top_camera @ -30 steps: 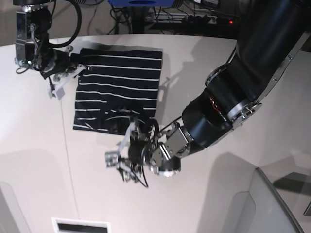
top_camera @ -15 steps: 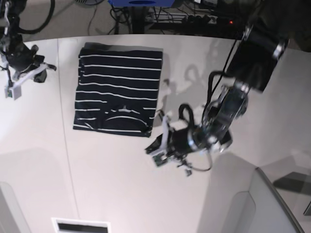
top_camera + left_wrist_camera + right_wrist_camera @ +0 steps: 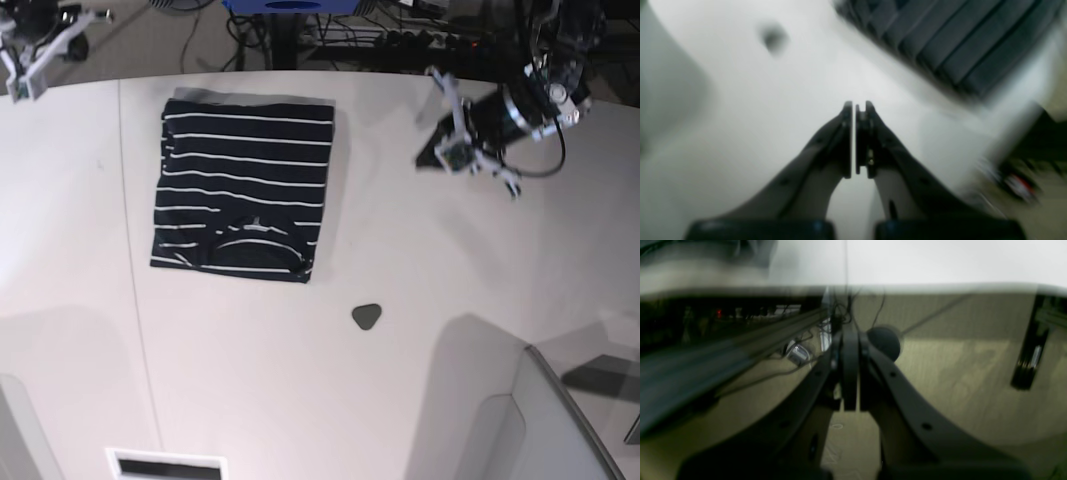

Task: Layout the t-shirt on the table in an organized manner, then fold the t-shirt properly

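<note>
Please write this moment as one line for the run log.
t-shirt: folded rectangle, flat on table | left gripper: shut, empty, raised, away from shirt | right gripper: shut, empty, at far table edge | small dark piece: on table

Even, bright overhead light washes the pale surface (image 3: 420,390) in the base view, with soft grey shadows at six and four o'clock, while both wrist views are heavily motion-blurred, the shirt (image 3: 950,43) smeared at one o'clock and only the jaws near centre fairly sharp.
</note>
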You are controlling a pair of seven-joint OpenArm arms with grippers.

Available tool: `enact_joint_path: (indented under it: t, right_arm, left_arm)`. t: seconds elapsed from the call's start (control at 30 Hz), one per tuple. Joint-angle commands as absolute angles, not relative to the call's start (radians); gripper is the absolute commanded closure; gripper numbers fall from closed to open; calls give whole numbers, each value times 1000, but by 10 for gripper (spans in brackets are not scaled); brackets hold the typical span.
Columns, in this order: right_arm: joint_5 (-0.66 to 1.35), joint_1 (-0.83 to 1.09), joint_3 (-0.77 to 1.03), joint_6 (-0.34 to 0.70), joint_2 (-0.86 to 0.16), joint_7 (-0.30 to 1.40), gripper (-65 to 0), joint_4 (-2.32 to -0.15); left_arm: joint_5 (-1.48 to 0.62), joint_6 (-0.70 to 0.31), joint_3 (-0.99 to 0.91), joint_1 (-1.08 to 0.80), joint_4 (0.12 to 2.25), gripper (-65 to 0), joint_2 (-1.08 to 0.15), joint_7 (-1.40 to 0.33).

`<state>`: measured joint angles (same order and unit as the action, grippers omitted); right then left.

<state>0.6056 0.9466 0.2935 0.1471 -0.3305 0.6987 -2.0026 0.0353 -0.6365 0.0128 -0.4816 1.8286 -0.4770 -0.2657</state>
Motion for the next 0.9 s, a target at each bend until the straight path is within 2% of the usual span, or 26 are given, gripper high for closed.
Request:
enact_joint_path:
  t: [0.0, 0.2, 0.33, 0.4, 0.5, 0.63, 0.77, 0.87]
  right_arm:
    - [610, 987, 300, 148, -340, 691, 0, -2017]
    - [610, 1121, 272, 148, -332, 700, 0, -1991]
    - [598, 1095, 102, 148, -361, 693, 0, -1817]
    - [521, 1010, -13, 145, -367, 693, 0, -1679]
    - [351, 880, -160, 143, -325, 691, 0, -1466]
    - [127, 719, -269, 143, -237, 619, 0, -1161]
    - [-2, 555, -283, 143, -182, 421, 0, -780]
    - [-53, 414, -283, 143, -180, 214, 0, -458]
  left_arm:
    - [24, -636, 4, -507, 1844, 0, -499, -242]
    - [25, -631, 12, -702, 1828, 0, -507, -242]
    - [25, -631, 91, -754, 1684, 0, -513, -228]
    - [25, -630, 143, -746, 1541, 0, -515, -156]
    - [25, -618, 213, -705, 1297, 0, -503, -2]
    - [25, -463, 323, -636, 1017, 0, -460, 162]
    - [19, -334, 412, -535, 739, 0, -363, 228]
    - [22, -283, 432, -417, 460, 0, -246, 262]
